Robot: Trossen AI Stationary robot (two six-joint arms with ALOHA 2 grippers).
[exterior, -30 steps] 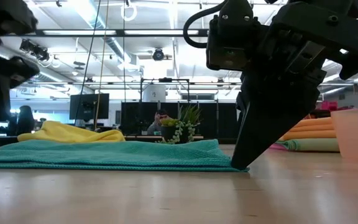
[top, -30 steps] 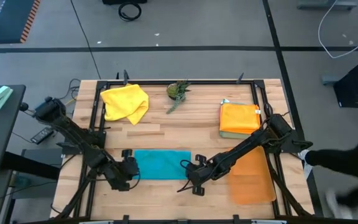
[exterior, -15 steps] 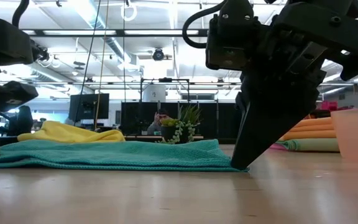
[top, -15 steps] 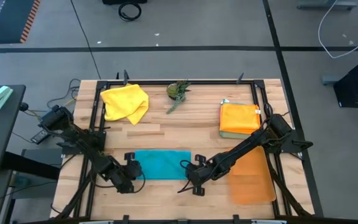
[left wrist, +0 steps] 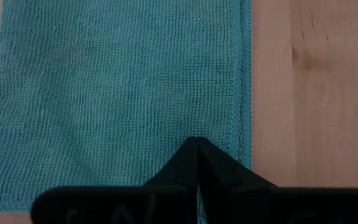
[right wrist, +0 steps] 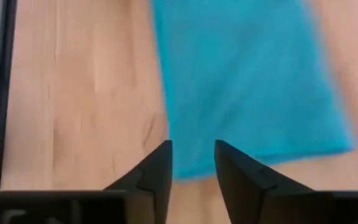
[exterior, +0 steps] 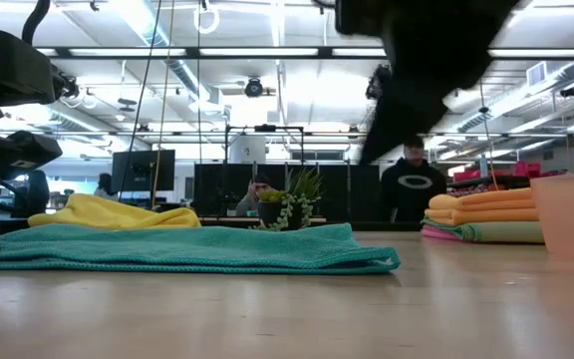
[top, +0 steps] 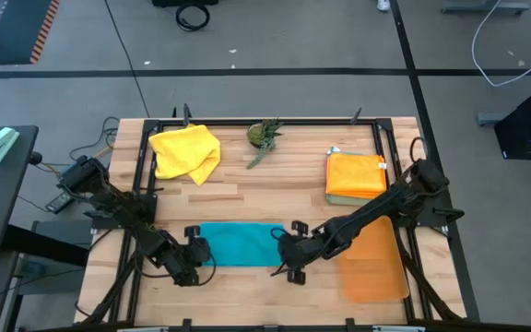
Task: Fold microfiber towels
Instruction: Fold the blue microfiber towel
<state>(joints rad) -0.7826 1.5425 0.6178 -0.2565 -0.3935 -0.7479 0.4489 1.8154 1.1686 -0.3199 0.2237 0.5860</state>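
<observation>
Left hand pinched together on flat teal microfiber towel edge; right hand fingers apart, above towel's opposite end.

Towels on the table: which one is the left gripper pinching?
The teal towel, spread flat at the near edge; the left gripper is shut on its corner. The yellow towel lies crumpled, and the orange towel is folded.

Wooden table, teal towel, yellow towel, towel stack, orange bin, plant
</observation>
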